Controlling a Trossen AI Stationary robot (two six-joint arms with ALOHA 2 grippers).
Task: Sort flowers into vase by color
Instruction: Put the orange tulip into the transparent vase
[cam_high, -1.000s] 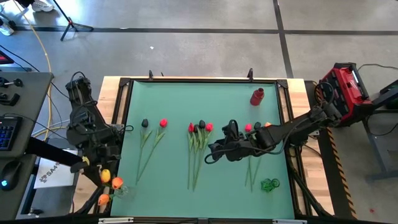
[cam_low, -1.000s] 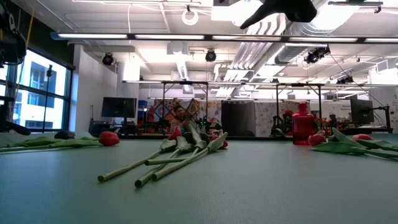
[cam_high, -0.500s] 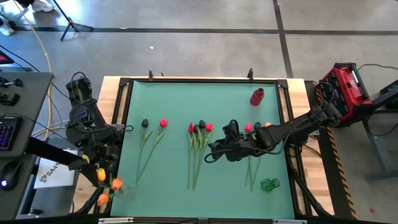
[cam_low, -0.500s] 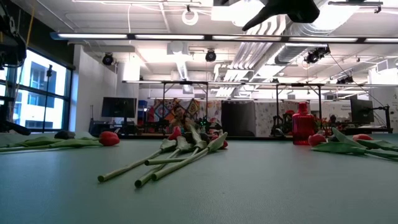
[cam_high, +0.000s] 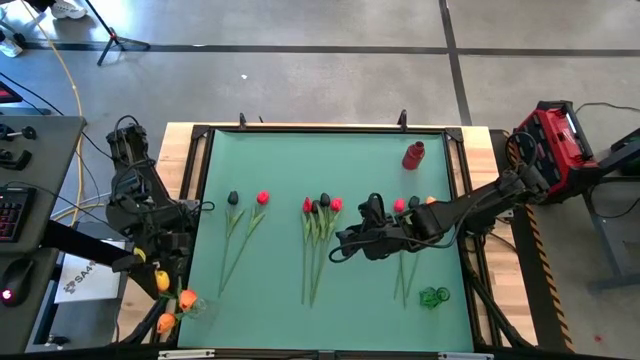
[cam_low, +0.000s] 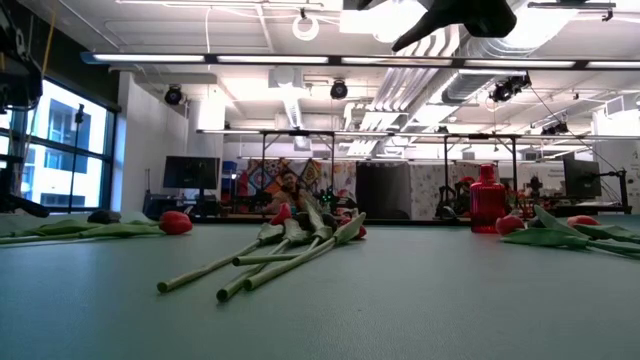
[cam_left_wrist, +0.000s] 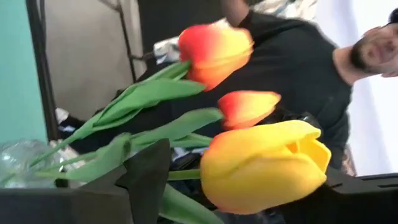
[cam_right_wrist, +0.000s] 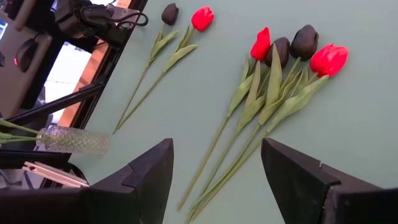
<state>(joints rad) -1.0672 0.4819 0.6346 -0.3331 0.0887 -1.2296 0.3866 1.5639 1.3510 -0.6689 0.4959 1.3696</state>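
Note:
My left gripper (cam_high: 155, 272) is off the table's left edge, opening around a yellow tulip (cam_high: 162, 281). Beside it, two orange tulips (cam_high: 187, 298) stick into a clear glass vase (cam_right_wrist: 71, 142) that stands at the table's near-left corner. My right gripper (cam_right_wrist: 214, 149) is open and hovers above the mat, just right of a bunch of red and dark tulips (cam_high: 318, 210) lying flat. A dark and a red tulip (cam_high: 247, 198) lie farther left. More tulips (cam_high: 412, 205) lie under the right arm. My left gripper has let go of the yellow tulip between its two fingers (cam_left_wrist: 146, 180). The big head (cam_left_wrist: 261, 165) fills the gap between them and hides the far finger's pad. A short piece of stem (cam_left_wrist: 185, 175) runs to the near finger. The tulip's head is clear of the table.
A red bottle-shaped vase (cam_high: 413, 155) stands upright near the far-right corner. A small green glass thing (cam_high: 433, 296) sits near the near-right edge. A black frame (cam_high: 200, 200) rims the green mat. A person in a dark shirt (cam_left_wrist: 292, 68) shows beyond the left gripper.

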